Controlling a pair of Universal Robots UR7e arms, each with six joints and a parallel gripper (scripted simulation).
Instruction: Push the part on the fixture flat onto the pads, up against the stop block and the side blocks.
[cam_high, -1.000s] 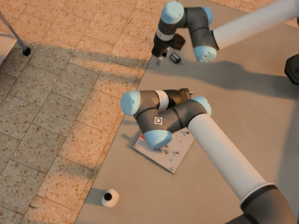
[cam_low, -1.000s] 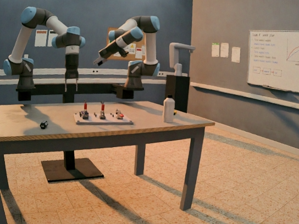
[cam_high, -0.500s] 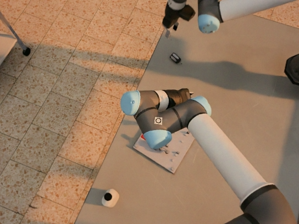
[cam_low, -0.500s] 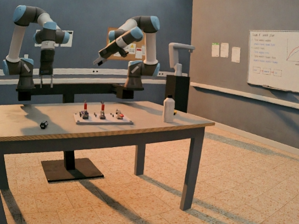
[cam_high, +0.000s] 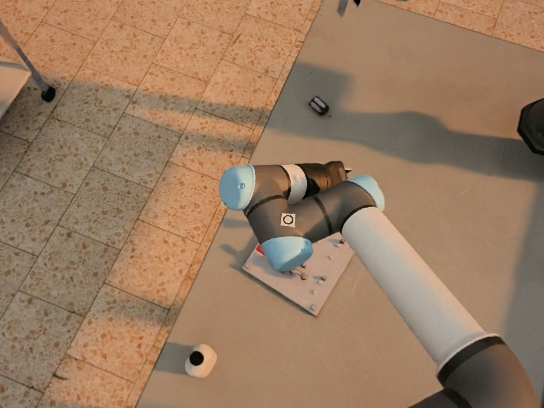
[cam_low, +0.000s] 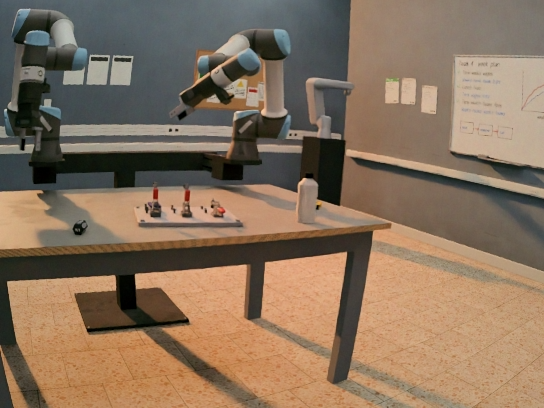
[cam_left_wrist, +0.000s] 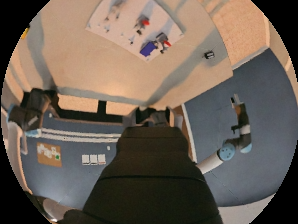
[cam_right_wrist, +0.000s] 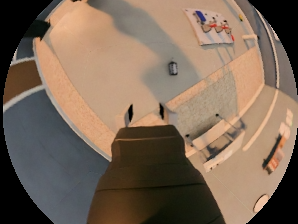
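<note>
Exterior view, left to right. Right jaws (cam_high: 349, 4) (cam_low: 30, 143): released, well above the bench (cam_high: 450, 225) (cam_low: 270, 200) (cam_left_wrist: 90, 65) (cam_right_wrist: 100, 65). Black object (cam_high: 319, 105) (cam_low: 80, 227) (cam_left_wrist: 209, 54) (cam_right_wrist: 173, 68): apart from fixture (cam_high: 257, 270) (cam_low: 190, 223) (cam_left_wrist: 107, 30) (cam_right_wrist: 215, 40). Blue part (cam_low: 151, 205) (cam_left_wrist: 148, 48) (cam_right_wrist: 201, 15): at fixture's left end, beside a red-handled clamp (cam_low: 155, 194); probably light, stiff; push broad face, avoid edges. Left jaws (cam_high: 348, 170) (cam_low: 178, 114): released, raised. Room before bottle (cam_high: 206, 364) (cam_low: 307, 201).
</note>
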